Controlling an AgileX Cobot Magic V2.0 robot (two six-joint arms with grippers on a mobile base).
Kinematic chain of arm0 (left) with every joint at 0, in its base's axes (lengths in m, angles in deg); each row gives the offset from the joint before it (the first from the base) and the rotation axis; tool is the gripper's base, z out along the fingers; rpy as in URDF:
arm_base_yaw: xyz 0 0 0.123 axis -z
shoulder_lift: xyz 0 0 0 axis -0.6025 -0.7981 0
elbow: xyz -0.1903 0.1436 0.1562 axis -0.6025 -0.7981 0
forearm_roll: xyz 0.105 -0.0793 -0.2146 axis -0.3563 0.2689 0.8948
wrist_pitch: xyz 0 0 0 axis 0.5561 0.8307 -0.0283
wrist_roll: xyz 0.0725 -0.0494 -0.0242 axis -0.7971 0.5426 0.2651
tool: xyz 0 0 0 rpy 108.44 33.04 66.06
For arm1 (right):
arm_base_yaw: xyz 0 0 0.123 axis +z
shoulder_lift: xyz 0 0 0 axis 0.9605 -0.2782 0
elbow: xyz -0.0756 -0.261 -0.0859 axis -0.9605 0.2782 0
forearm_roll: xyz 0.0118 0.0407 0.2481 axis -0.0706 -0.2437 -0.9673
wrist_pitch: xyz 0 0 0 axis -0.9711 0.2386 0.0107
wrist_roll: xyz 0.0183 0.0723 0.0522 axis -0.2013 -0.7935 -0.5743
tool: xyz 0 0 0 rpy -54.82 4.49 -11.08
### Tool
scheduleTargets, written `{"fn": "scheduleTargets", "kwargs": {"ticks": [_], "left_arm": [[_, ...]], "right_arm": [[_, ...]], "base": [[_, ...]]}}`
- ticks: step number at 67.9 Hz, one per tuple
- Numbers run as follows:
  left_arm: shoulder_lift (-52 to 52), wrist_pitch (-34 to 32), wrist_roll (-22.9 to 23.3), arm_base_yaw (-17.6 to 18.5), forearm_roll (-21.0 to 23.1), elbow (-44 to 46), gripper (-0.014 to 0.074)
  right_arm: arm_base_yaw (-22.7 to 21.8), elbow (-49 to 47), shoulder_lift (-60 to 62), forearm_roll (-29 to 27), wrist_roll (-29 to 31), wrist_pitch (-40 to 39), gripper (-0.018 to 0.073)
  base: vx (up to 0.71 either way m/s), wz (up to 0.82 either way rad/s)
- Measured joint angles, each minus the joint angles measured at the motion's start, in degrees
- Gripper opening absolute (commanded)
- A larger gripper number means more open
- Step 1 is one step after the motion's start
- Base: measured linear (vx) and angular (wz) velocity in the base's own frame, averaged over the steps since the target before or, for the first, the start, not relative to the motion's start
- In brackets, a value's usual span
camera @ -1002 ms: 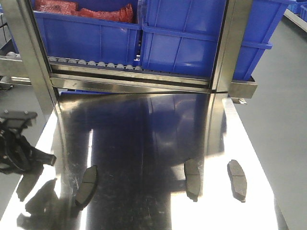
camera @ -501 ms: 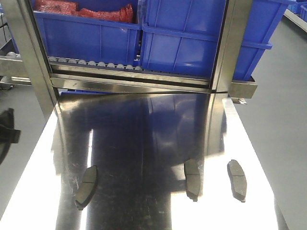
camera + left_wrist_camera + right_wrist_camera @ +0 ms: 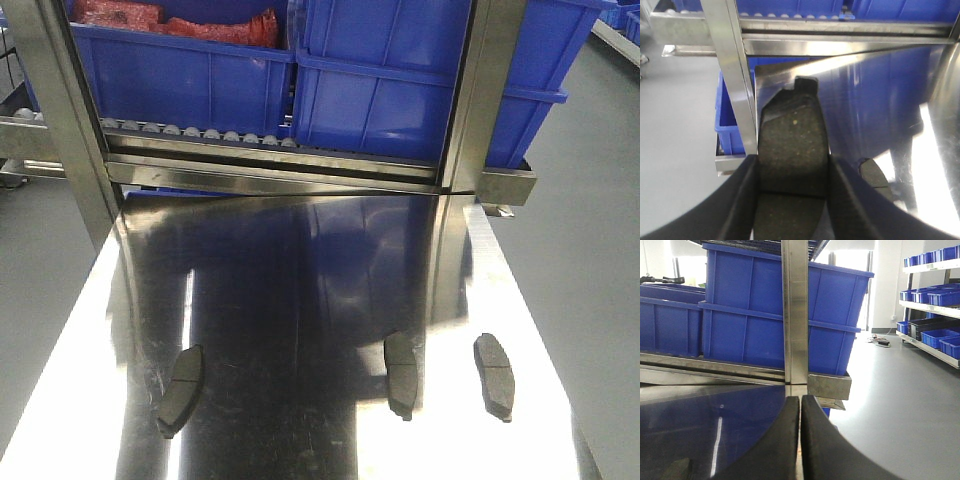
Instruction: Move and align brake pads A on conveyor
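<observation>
Brake pads (image 3: 401, 372) on steel tabletop (image 3: 300, 290), blue bins (image 3: 380, 85) behind

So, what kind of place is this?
Probably a factory or parts warehouse: blue bins on a roller rack, brake pads on a steel table, more bin shelves nearby.

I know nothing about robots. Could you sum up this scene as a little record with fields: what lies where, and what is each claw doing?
Surface: steel tabletop, shiny
Lying on it: left pad, middle pad, right pad, all apart
Left gripper: shut on fourth brake pad
Right gripper: shut, holding nothing
Behind the tabletop: blue bins
Conveyor belt: not seen in these views
</observation>
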Motion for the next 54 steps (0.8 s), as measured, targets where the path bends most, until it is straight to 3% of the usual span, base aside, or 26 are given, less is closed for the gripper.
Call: {"fn": "scheduleTargets", "kwargs": {"ticks": [19, 54], "left_arm": [[7.3, -3.3, 0.0, 0.0, 0.1, -9.7, -0.0006], [7.4, -3.3, 0.0, 0.0, 0.1, -10.2, -0.0006]], "right_arm": [[0.0, 0.0, 0.0, 0.0, 0.0, 0.0, -0.0012], [0.0, 0.0, 0.0, 0.0, 0.0, 0.0, -0.0012]], "base": [[0.0, 0.0], [0.0, 0.0]]}}
